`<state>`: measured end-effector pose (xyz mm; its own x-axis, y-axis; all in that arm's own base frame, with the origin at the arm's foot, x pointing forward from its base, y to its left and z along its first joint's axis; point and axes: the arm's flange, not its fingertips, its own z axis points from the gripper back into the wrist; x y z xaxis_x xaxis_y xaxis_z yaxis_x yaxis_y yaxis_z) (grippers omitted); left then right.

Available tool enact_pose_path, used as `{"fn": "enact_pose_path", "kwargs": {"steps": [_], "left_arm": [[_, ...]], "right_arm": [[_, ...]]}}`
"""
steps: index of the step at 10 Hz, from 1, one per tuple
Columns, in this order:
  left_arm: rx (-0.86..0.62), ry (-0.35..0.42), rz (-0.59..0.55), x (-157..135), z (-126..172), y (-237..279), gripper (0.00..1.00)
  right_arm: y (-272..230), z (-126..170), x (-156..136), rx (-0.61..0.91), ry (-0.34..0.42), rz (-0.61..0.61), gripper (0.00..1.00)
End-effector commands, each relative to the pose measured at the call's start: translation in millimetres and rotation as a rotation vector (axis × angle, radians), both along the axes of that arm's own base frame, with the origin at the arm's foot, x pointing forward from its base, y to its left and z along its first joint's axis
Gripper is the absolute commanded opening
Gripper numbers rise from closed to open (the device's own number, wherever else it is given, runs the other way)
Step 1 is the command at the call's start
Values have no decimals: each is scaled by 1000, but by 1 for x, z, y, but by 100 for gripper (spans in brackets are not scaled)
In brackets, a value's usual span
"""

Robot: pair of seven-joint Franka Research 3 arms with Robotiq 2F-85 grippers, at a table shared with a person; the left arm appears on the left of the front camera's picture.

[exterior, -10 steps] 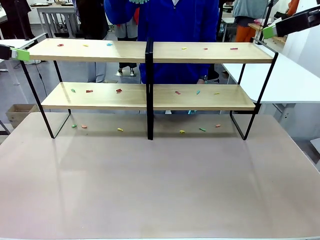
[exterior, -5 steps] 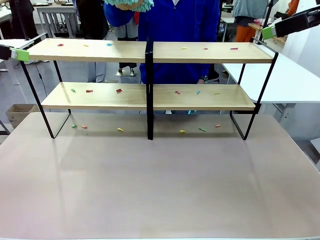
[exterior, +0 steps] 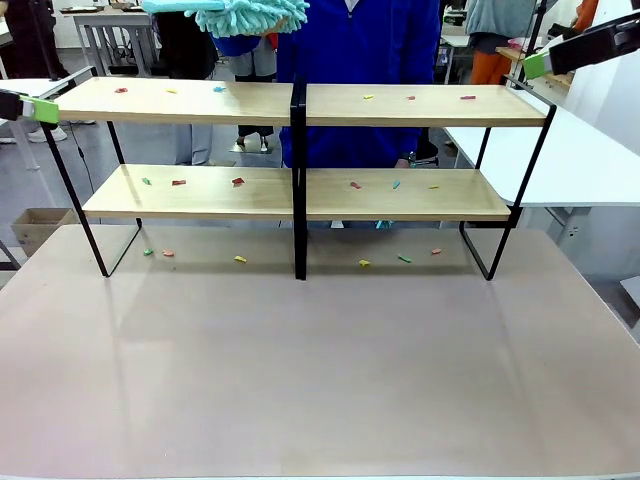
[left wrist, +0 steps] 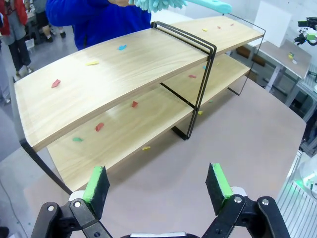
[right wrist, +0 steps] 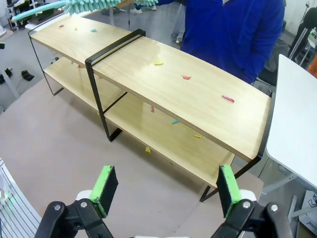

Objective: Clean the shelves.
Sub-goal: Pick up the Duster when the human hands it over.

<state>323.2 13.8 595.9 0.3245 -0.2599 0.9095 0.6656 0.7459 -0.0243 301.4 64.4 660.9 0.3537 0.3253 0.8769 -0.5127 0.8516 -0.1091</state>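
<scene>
The shelves [exterior: 180, 100] stand across the far half of the table: two light-wood boards in a black frame with a central post [exterior: 298, 180]. Small coloured scraps [exterior: 238, 181] lie on both boards. A person in blue behind the shelves holds a teal fluffy duster [exterior: 245, 14] just above the top board's left half; the duster [left wrist: 163, 4] also shows in the left wrist view. My left gripper [exterior: 40, 108] hovers at the shelves' left end, open and empty [left wrist: 158, 186]. At the right end, higher up, my right gripper [exterior: 540, 65] is also open and empty [right wrist: 166, 188].
More scraps [exterior: 240, 259] lie on the grey-brown tabletop [exterior: 320, 370] under the lower board. A white table [exterior: 580, 150] stands to the right and a cardboard box [exterior: 35, 225] sits on the floor to the left. Other people stand behind.
The duster has dropped into view from the top edge and spread leftward above the top board. Neither arm has moved.
</scene>
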Motion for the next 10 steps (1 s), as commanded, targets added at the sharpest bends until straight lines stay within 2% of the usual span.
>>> {"fn": "enact_pose_path", "kwargs": {"steps": [1, 2, 3, 4, 5, 7, 9, 10], "left_arm": [[0, 0, -2, 0, 0, -1, 100], [0, 0, 0, 0, 0, 0, 100], [-52, 57, -38, -1, 7, 2, 100], [-124, 159, -115, 13, 23, 5, 100], [-210, 305, -141, 39, 40, 9, 100], [-384, 551, -300, 108, 65, 12, 100], [-614, 743, -391, 174, 86, -16, 100], [-672, 797, -401, 200, 92, -31, 100]], "right_arm": [[0, 1, 0, -1, -3, -2, 100], [0, 1, 0, -1, -3, -2, 100], [0, 1, 0, -1, -3, -2, 100], [0, 1, 0, -1, -3, -2, 100], [0, 1, 0, -1, -3, -2, 100], [0, 1, 0, -1, -3, -2, 100], [0, 1, 0, -1, -3, -2, 100], [0, 1, 0, -1, -3, -2, 100]]}}
